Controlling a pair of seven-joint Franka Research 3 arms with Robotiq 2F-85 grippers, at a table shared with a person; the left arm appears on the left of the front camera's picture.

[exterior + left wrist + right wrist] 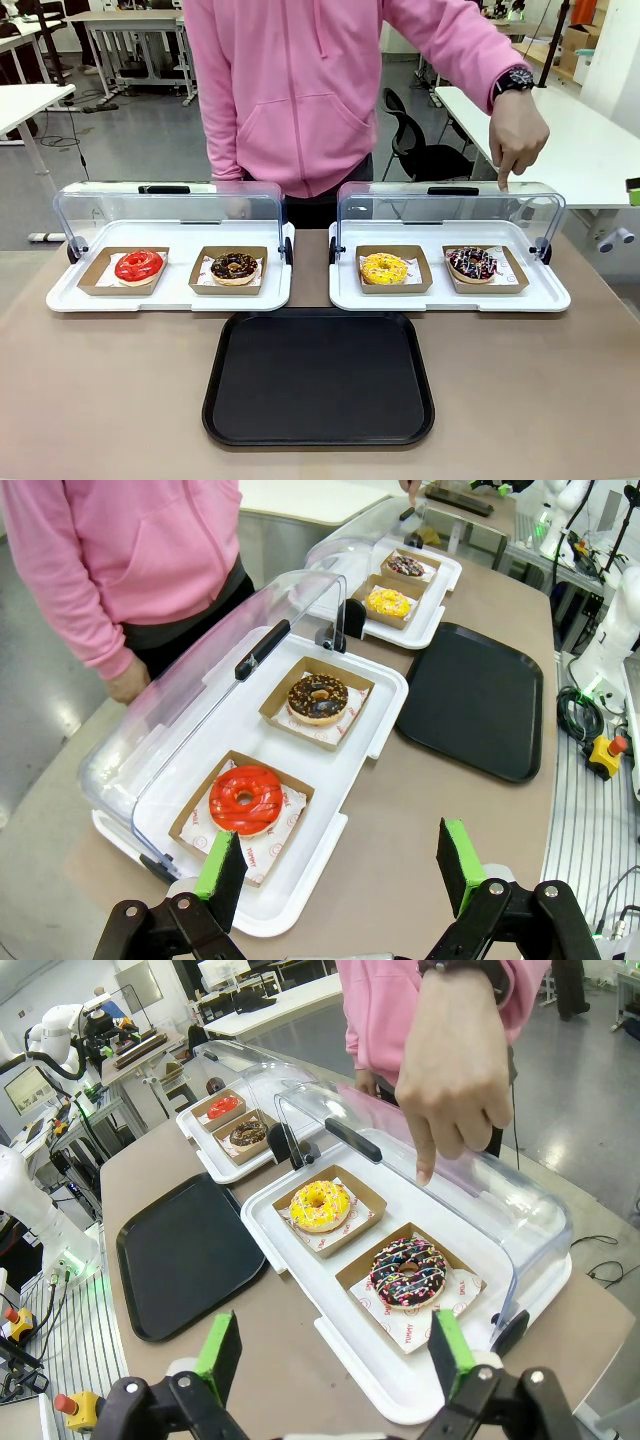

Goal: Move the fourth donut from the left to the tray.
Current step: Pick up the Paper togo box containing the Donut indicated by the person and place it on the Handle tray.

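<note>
A person's hand (518,135) points down at the striped chocolate donut (472,264), right of frame. The black tray (318,378) lies lower centre; left gripper (340,860) and right gripper (333,1345) gape wide, empty.

The fourth donut (472,264), at one o'clock from the tray (318,378), has a glossy dark glaze and sits in a matt brown cardboard holder (486,289). The tray is matt black plastic. The white trays (450,303) are smooth, faintly shiny plastic, and their domed lids (450,212) are clear and glossy. The table (100,400) is matt tan.

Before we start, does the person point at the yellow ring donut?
No, the person's finger points over the dark chocolate-glazed sprinkled ring donut.
</note>
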